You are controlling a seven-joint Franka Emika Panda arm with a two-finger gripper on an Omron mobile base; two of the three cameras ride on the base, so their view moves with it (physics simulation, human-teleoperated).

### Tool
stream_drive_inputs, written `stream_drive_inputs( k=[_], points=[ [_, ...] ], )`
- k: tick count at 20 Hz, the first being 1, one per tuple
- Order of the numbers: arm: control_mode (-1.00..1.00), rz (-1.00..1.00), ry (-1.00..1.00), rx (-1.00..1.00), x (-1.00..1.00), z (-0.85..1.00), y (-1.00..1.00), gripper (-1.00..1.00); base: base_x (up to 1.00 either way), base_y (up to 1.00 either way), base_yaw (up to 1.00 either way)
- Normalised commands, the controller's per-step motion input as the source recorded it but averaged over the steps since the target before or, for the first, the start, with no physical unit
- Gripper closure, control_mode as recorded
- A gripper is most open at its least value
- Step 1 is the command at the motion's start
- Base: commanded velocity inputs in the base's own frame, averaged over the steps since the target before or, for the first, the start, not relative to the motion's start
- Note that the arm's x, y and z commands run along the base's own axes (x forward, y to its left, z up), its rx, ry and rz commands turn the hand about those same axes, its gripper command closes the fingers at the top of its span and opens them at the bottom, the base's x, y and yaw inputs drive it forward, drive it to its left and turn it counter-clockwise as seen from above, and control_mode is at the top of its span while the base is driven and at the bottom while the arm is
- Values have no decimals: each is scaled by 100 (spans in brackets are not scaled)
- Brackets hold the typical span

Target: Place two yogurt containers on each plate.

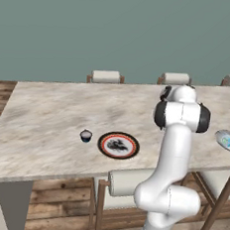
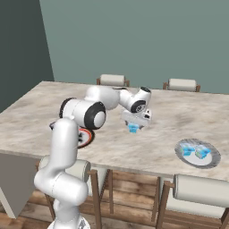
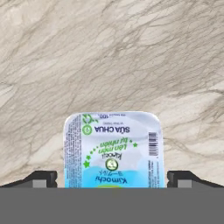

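A light blue yogurt container [image 3: 113, 146] with a printed lid stands on the marble table [image 1: 47, 110]. My gripper [image 3: 112, 178] is open, one fingertip on each side of it with a small gap. From the right base camera the gripper [image 2: 134, 124] hangs low over this same container [image 2: 133, 129]. The pale grey plate [image 2: 197, 162] near the right front edge holds two light blue yogurt containers [image 2: 188, 151] [image 2: 203, 153]. The black-rimmed plate [image 1: 118, 145] with the red ring is bare, and a dark blue yogurt container [image 1: 86, 135] stands just left of it.
Chairs line the far side of the table [image 1: 105, 77] [image 1: 176, 78] and the near side [image 1: 130, 181] [image 2: 200, 190]. My own arm [image 2: 85, 114] reaches across the table to the right of the patterned plate [image 2: 86, 137]. The table's front edge runs close to both plates.
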Motion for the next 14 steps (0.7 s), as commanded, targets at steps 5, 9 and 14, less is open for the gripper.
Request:
stream_drive_inputs(
  k=[5,9,14],
  points=[
    [-100,0,-21,-2,2,0,16,-100,0,0,0],
    [-100,0,-6,-7,0,0,14,-100,0,0,0],
    [-100,0,0,-8,3,0,1,-100,0,0,0]
  ],
)
